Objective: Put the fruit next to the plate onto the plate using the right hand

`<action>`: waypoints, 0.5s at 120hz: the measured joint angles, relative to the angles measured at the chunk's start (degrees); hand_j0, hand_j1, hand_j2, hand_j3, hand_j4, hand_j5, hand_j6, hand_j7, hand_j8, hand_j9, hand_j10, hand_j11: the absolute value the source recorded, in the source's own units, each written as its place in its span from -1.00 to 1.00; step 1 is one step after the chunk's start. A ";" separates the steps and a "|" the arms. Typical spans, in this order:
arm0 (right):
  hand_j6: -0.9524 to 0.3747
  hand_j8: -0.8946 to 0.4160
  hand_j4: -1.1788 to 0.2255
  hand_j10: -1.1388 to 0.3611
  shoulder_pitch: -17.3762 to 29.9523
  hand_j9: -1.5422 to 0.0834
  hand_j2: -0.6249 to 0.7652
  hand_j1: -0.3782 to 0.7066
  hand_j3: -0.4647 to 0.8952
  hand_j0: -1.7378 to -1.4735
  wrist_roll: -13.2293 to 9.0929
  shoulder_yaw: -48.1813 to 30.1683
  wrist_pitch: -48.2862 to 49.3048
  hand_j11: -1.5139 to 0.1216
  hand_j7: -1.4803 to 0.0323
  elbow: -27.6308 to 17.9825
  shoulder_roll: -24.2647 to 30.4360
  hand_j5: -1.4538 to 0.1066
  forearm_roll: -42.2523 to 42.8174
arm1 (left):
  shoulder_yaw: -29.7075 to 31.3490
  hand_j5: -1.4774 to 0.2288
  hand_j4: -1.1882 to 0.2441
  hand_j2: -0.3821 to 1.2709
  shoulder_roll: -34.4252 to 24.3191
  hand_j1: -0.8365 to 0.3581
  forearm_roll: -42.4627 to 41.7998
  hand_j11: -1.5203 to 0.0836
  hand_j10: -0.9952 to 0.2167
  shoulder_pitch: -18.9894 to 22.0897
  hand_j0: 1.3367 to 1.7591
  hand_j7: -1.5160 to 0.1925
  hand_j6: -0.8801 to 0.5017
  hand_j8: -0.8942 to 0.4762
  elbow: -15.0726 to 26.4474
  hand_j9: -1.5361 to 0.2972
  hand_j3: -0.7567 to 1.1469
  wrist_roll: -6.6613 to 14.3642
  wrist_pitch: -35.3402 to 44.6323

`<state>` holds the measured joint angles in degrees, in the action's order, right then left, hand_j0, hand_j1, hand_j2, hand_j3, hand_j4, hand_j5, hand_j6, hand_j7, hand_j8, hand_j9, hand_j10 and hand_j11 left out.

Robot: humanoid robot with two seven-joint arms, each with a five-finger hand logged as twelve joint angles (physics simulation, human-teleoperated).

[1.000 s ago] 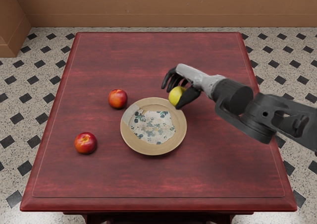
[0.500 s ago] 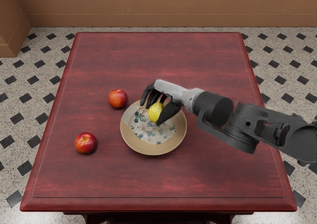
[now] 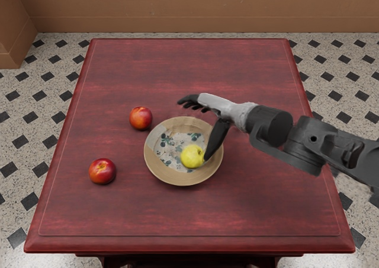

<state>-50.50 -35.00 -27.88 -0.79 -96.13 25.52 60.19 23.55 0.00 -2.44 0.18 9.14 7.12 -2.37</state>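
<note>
Fruit (image 3: pixel 192 156) now on plate (image 3: pixel 177 178), hand (image 3: pixel 211 110) spread (maybe touching), apple (image 3: pixel 141 118) nearby.

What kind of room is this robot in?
Probably a pretend dining room or kitchen, drawn by a computer. There is a red wooden table, a plate with a yellow fruit on it, and a black-dotted tile floor.

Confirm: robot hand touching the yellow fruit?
Cannot tell. Head view: thumb of the right robot hand ends at the right edge of the yellow fruit; no clear gap or contact.
</note>
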 joint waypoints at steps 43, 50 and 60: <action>0.34 0.28 0.59 0.44 0.08 0.80 -0.10 -0.82 -0.32 -0.40 14.17 -12.04 33.34 0.76 0.85 23.20 19.43 0.76 -33.92 | 0.01 0.36 0.32 -0.48 0.00 0.49 0.03 0.50 0.24 0.09 0.52 0.40 -0.08 -0.05 0.15 0.33 -0.21 0.00 -0.02; 0.35 0.29 0.60 0.45 0.11 0.81 -0.10 -0.83 -0.32 -0.40 14.81 -12.22 34.40 0.76 0.86 28.25 20.51 0.77 -37.05 | 0.03 0.36 0.32 -0.48 0.00 0.49 0.04 0.50 0.24 0.16 0.52 0.40 -0.08 -0.05 0.11 0.33 -0.21 0.00 -0.02; 0.36 0.29 0.61 0.45 0.29 0.82 -0.10 -0.84 -0.32 -0.40 15.14 -12.26 35.18 0.77 0.87 32.26 21.21 0.78 -39.32 | 0.07 0.36 0.32 -0.48 0.00 0.49 0.01 0.50 0.24 0.26 0.52 0.40 -0.08 -0.05 -0.04 0.33 -0.21 0.00 0.00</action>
<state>-50.21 -19.86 -40.15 34.38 -63.87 46.73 20.86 23.62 0.00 -2.43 0.44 9.10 7.11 -2.38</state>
